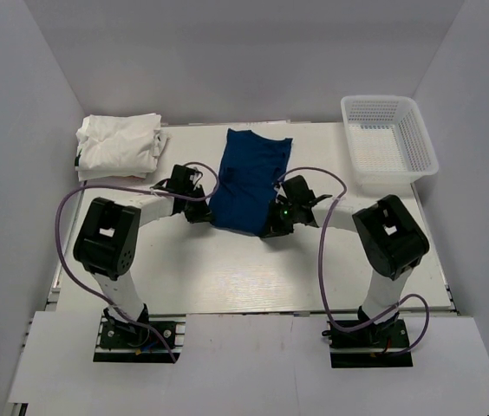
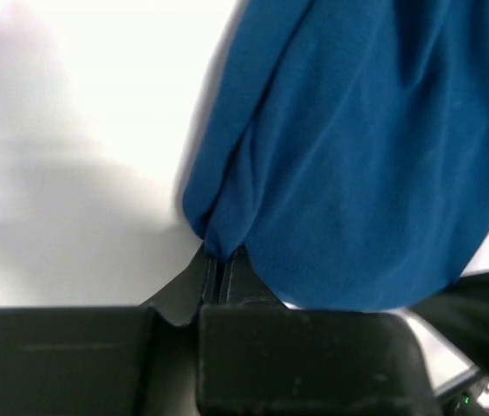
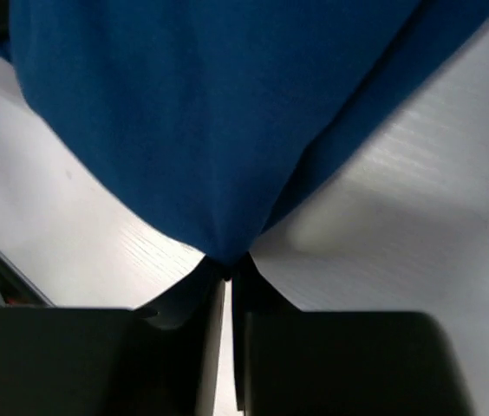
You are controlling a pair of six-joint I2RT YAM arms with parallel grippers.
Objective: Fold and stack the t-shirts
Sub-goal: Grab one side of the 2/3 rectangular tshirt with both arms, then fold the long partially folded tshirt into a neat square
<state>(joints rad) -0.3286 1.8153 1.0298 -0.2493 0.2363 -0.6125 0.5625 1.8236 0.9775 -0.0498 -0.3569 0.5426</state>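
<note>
The blue shirt [image 1: 249,178] lies lengthwise in the middle of the tabletop [image 1: 227,269], with the white shirts [image 1: 119,143] piled at the far left and the basket [image 1: 383,101] at the far right. The left fingers [image 2: 188,290] are clenched on a bunched fold at the shirt's near left corner, and the right fingers [image 3: 257,290] are clamped on a tapered point of cloth at its near right corner. Each grip looks like a pinch of little more than the very edge. That is the weak spot: under a brisk lift or a pull against the cloth's drag, a corner could slide out and leave the fold lopsided. If either pinch holds only one layer, the hem would sag open. Uneven travel of the two arms would twist the shirt and skew the crease.
</note>
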